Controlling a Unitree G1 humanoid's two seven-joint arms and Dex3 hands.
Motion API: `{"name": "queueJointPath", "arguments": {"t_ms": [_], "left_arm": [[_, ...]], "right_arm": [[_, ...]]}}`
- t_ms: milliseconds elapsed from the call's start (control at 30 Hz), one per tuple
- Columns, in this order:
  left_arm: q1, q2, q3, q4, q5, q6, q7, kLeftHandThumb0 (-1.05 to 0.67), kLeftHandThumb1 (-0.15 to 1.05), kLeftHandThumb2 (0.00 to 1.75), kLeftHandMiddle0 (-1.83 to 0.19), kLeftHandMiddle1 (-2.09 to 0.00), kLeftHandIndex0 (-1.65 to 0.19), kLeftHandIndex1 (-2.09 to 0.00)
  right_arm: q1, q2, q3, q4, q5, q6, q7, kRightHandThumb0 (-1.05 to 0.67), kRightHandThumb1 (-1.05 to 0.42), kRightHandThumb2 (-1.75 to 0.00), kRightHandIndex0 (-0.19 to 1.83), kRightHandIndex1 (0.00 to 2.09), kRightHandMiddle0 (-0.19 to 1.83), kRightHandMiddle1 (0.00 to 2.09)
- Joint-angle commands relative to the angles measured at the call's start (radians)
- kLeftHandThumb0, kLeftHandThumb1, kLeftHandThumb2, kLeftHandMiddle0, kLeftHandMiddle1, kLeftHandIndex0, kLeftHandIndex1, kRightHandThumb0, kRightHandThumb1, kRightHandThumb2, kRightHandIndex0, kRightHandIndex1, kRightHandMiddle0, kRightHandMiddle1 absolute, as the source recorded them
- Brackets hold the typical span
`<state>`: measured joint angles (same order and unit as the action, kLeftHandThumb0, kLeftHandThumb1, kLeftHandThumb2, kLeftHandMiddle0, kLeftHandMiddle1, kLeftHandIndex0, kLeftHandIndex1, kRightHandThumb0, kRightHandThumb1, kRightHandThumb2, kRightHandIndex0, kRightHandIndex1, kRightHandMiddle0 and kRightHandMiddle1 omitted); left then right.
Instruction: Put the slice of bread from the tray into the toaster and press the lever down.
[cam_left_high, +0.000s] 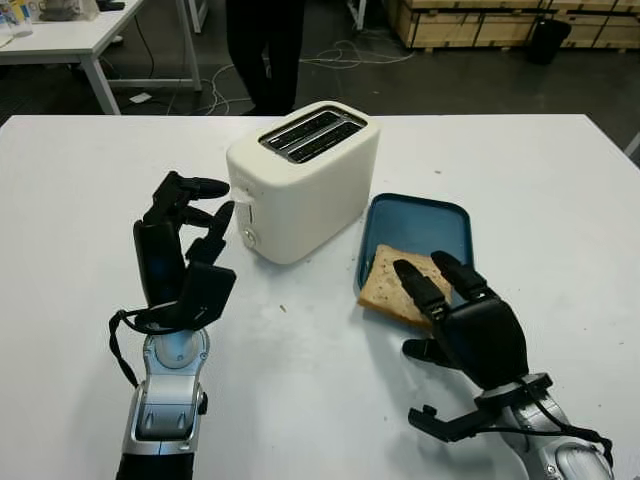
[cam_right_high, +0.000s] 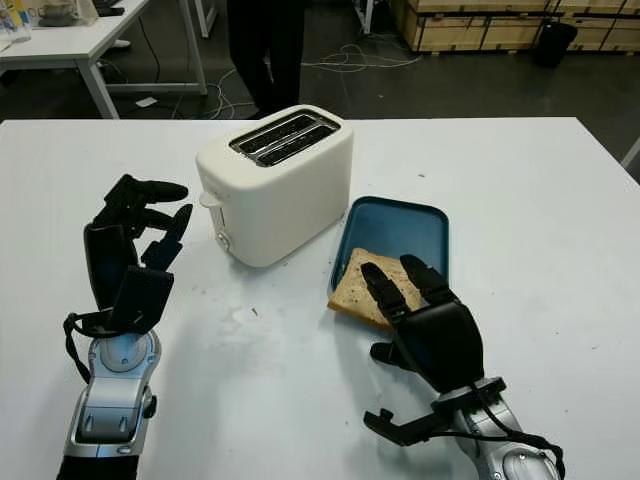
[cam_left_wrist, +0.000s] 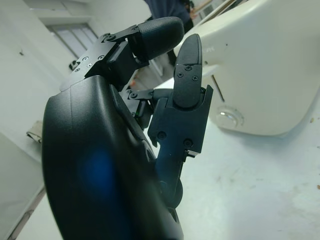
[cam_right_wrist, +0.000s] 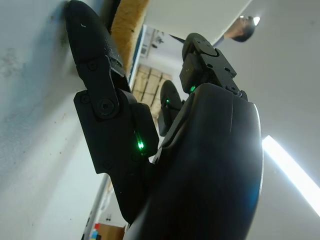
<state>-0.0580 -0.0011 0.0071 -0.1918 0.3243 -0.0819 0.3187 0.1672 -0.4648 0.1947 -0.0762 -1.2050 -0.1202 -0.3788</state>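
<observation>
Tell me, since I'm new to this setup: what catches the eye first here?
The white toaster stands mid-table with its two slots empty. Right of it, the bread lies half over the near edge of a blue tray, with the right hand reaching over it, fingers above the slice and thumb at the table beneath its edge. The left hand is raised upright just left of the toaster, holding nothing.
</observation>
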Motion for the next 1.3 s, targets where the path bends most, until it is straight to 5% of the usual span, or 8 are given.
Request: {"name": "queueJointPath", "arguments": {"t_ms": [0, 533, 1067, 1133, 1200, 1267], "left_arm": [[0.003, -0.002, -0.004, -0.01, 0.009, -0.014, 0.005, -0.42, 0.92, 0.21, -0.48, -1.68, -0.55, -1.18], [0.004, -0.012, -0.002, -0.018, 0.008, -0.04, 0.019, -0.42, 0.92, 0.22, -0.49, -1.68, -0.54, -1.19], [0.014, -0.018, 0.003, -0.029, 0.012, -0.053, 0.037, -0.42, 0.92, 0.22, -0.51, -1.72, -0.54, -1.21], [0.017, -0.017, 0.002, -0.033, 0.016, -0.052, 0.037, -0.42, 0.92, 0.22, -0.51, -1.71, -0.54, -1.21], [0.017, -0.016, 0.001, -0.033, 0.017, -0.055, 0.037, -0.42, 0.92, 0.22, -0.5, -1.71, -0.53, -1.21], [0.018, -0.018, 0.0, -0.037, 0.018, -0.049, 0.037, -0.42, 0.92, 0.22, -0.51, -1.72, -0.53, -1.21]], "right_arm": [[-0.018, -0.014, 0.009, 0.014, 0.004, 0.014, -0.027, -0.8, -0.88, 0.0, 0.38, 0.05, 0.29, 0.02], [-0.135, -0.096, 0.123, 0.086, -0.109, 0.064, 0.006, -0.76, -0.88, 0.0, 0.47, 0.05, 0.36, 0.02], [-0.235, -0.106, 0.259, 0.11, -0.177, 0.161, 0.253, -0.75, -0.9, -0.02, 0.58, 0.11, 0.48, 0.05], [-0.23, -0.101, 0.259, 0.095, -0.156, 0.174, 0.285, -0.68, -0.92, -0.06, 0.62, 0.45, 0.67, 0.1], [-0.223, -0.094, 0.256, 0.078, -0.135, 0.183, 0.309, -0.59, -0.92, -0.12, 0.5, 1.23, 0.84, 0.2], [-0.218, -0.103, 0.258, 0.058, -0.132, 0.182, 0.318, -0.54, -0.92, -0.21, 0.52, 1.59, 0.79, 0.59]]}}
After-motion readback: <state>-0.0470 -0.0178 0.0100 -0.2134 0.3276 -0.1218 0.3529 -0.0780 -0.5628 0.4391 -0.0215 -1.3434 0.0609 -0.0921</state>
